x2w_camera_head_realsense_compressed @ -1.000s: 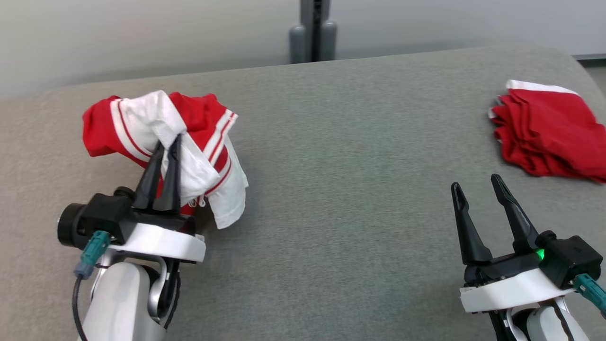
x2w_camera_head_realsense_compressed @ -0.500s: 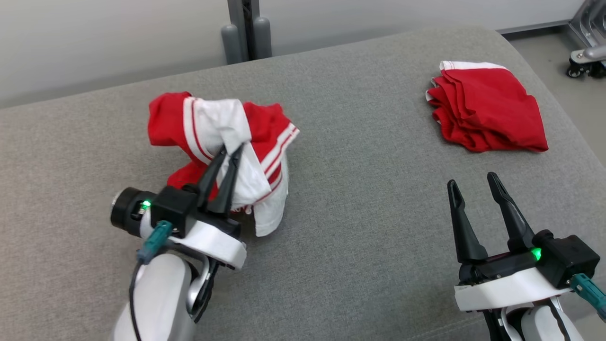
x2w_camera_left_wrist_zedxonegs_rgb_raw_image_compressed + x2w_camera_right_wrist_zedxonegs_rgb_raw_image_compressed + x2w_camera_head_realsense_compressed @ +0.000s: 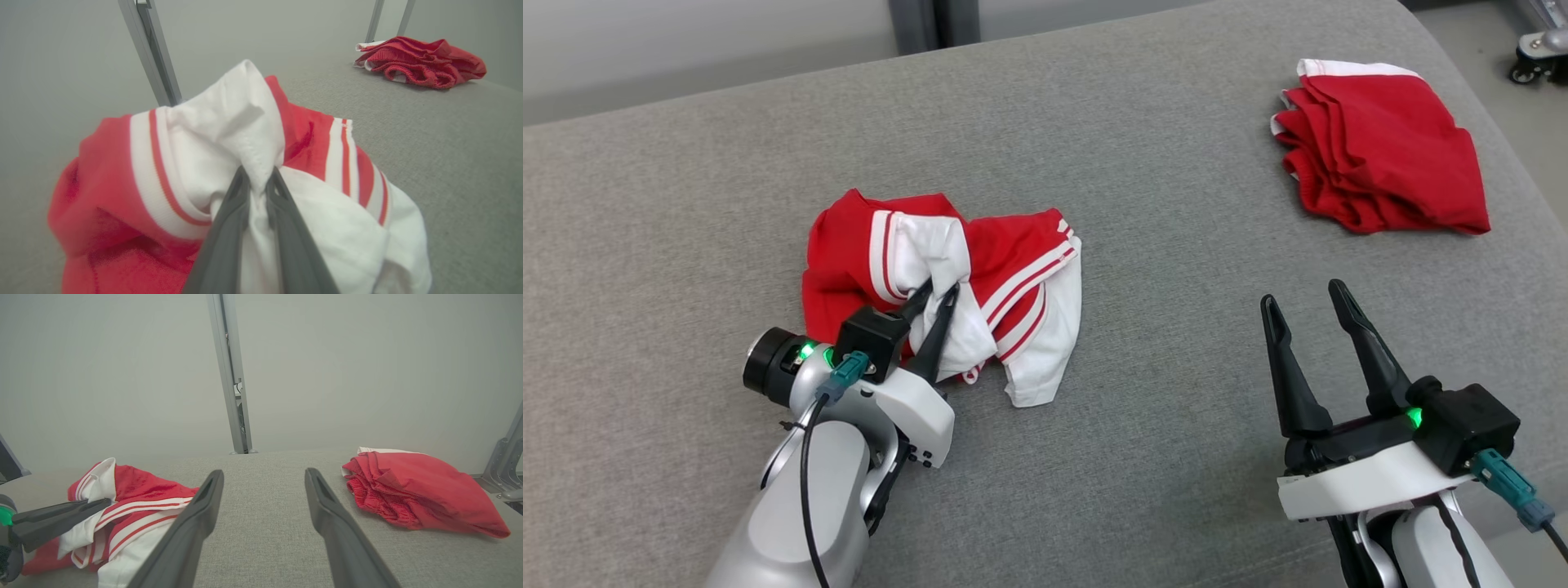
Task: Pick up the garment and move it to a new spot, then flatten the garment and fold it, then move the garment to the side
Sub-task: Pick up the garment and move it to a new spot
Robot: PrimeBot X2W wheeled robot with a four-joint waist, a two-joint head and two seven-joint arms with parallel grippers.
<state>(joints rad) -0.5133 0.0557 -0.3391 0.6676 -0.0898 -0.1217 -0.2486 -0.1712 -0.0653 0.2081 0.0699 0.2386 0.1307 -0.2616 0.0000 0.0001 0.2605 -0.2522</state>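
Two cloth items are lying on the grey pad, well apart: the striped garment at centre-left, a red pile at far right. Two grippers: left gripper is pinching the garment's white fold; right gripper is hovering, jaws spread, holding nothing.

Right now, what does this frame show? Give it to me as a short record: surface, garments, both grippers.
surface: grey padded surface
garment in work: striped garment, red and white, bunched up, left of centre
other cloth: folded red garment, far right, apart from both grippers
left gripper: shut on a white fold of the striped garment
right gripper: open, holding nothing, over bare surface
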